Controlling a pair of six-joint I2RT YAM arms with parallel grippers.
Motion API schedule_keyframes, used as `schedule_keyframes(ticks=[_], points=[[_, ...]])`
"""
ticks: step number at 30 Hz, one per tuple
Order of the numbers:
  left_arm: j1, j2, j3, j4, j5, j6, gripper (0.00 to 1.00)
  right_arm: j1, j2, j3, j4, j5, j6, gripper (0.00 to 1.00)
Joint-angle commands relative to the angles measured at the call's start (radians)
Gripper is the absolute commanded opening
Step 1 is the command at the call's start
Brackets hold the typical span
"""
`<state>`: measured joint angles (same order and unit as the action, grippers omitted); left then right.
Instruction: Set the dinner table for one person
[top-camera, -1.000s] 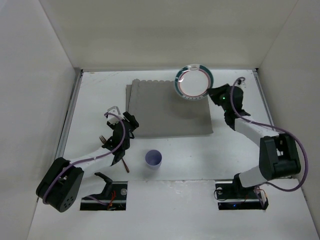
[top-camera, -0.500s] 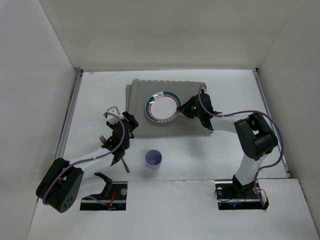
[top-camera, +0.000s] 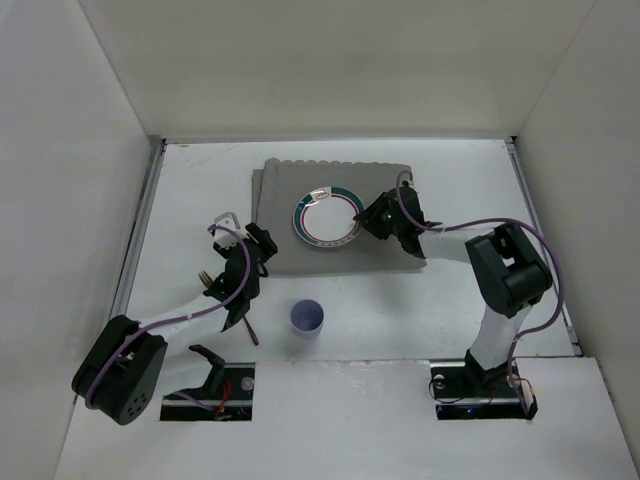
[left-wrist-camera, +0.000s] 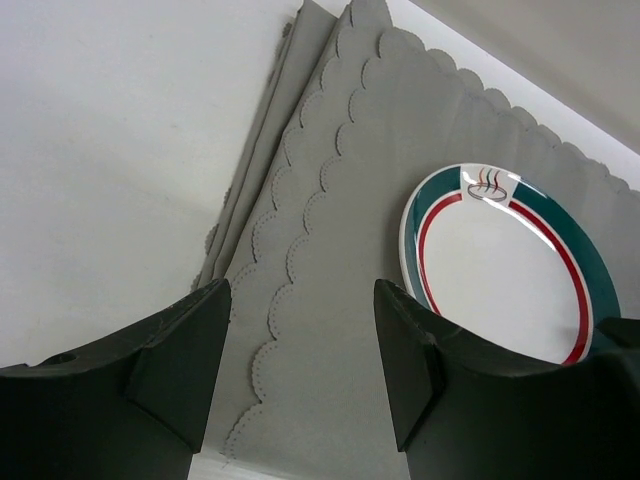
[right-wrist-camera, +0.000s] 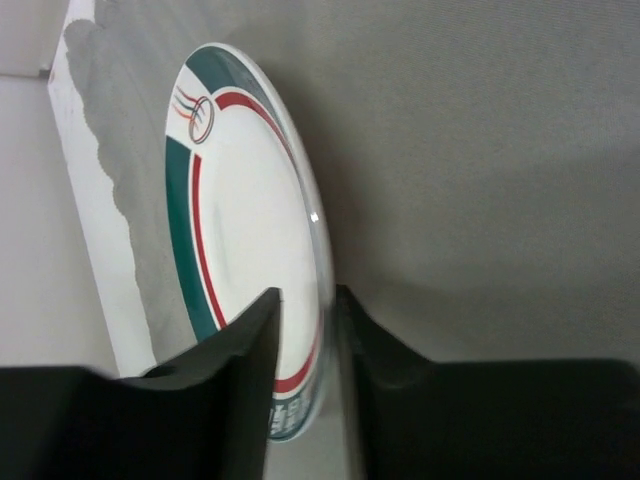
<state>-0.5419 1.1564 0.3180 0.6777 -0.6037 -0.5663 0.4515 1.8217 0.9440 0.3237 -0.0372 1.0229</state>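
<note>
The plate (top-camera: 327, 217) has come from the far right onto the grey placemat (top-camera: 290, 250), in the middle of the surface (top-camera: 450, 170). The right end effector (top-camera: 368, 215) has loosened around its rim. The left end effector (left-wrist-camera: 300, 300) is released and empty. I judge the plate placed.

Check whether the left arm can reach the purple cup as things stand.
Probably yes. The purple cup stands on bare dinner table a short way from the left gripper, with nothing between them, and its jaws stand open and empty.

No readable text; the plate (left-wrist-camera: 500, 290) bears a wordless emblem (left-wrist-camera: 486, 184).
</note>
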Motion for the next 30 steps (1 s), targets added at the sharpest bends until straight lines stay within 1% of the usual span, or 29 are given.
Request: schedule_keyframes(ticks=[1, 3, 5, 9, 10, 12, 13, 14, 15, 16, 17, 19, 20, 22, 23, 24, 26, 30], points=[[0.000, -0.023, -0.008, 0.056, -0.019, -0.007, 0.57, 0.006, -0.033, 0.033, -0.047, 0.083, -0.035, 0.43], [0.000, -0.020, -0.008, 0.057, -0.022, -0.007, 0.57, 0.009, -0.077, 0.015, -0.078, 0.143, -0.061, 0.51], [0.003, -0.006, -0.005, 0.057, -0.011, -0.009, 0.57, 0.012, -0.116, 0.006, -0.107, 0.180, -0.104, 0.56], [-0.005, -0.021, -0.003, 0.054, -0.022, -0.001, 0.57, 0.029, -0.238, -0.033, -0.196, 0.287, -0.205, 0.61], [0.001, -0.024, -0.003, 0.052, -0.022, -0.001, 0.57, 0.043, -0.280, -0.048, -0.213, 0.302, -0.236, 0.58], [0.009, -0.032, -0.008, 0.048, -0.018, -0.007, 0.57, 0.101, -0.373, -0.065, -0.248, 0.303, -0.349, 0.43], [0.009, -0.037, -0.011, 0.046, -0.016, -0.007, 0.57, 0.149, -0.419, -0.063, -0.279, 0.293, -0.412, 0.29], [0.007, -0.038, -0.011, 0.046, -0.019, -0.007, 0.57, 0.205, -0.458, -0.053, -0.322, 0.274, -0.475, 0.19], [0.006, -0.034, -0.007, 0.046, -0.022, -0.007, 0.57, 0.267, -0.488, -0.031, -0.381, 0.257, -0.533, 0.15], [0.006, -0.024, -0.004, 0.046, -0.022, -0.007, 0.57, 0.329, -0.510, -0.005, -0.449, 0.249, -0.573, 0.14], [0.006, -0.009, 0.001, 0.048, -0.013, -0.009, 0.57, 0.389, -0.522, 0.024, -0.518, 0.252, -0.590, 0.15], [0.003, 0.006, 0.007, 0.046, -0.010, -0.009, 0.57, 0.485, -0.536, 0.061, -0.612, 0.257, -0.613, 0.21], [0.000, 0.006, 0.007, 0.046, -0.008, -0.009, 0.57, 0.529, -0.541, 0.071, -0.641, 0.255, -0.624, 0.27], [-0.002, -0.004, 0.006, 0.046, -0.010, -0.009, 0.57, 0.594, -0.541, 0.096, -0.687, 0.255, -0.636, 0.44], [0.001, -0.006, 0.006, 0.048, -0.011, -0.009, 0.57, 0.620, -0.533, 0.111, -0.705, 0.255, -0.638, 0.49], [0.007, -0.006, 0.006, 0.048, -0.010, -0.009, 0.57, 0.641, -0.520, 0.130, -0.725, 0.254, -0.638, 0.52], [0.009, -0.007, 0.001, 0.046, -0.008, -0.009, 0.57, 0.675, -0.480, 0.169, -0.762, 0.261, -0.646, 0.55], [0.003, -0.024, 0.000, 0.046, -0.018, -0.004, 0.57, 0.720, -0.403, 0.200, -0.779, 0.292, -0.687, 0.56]])
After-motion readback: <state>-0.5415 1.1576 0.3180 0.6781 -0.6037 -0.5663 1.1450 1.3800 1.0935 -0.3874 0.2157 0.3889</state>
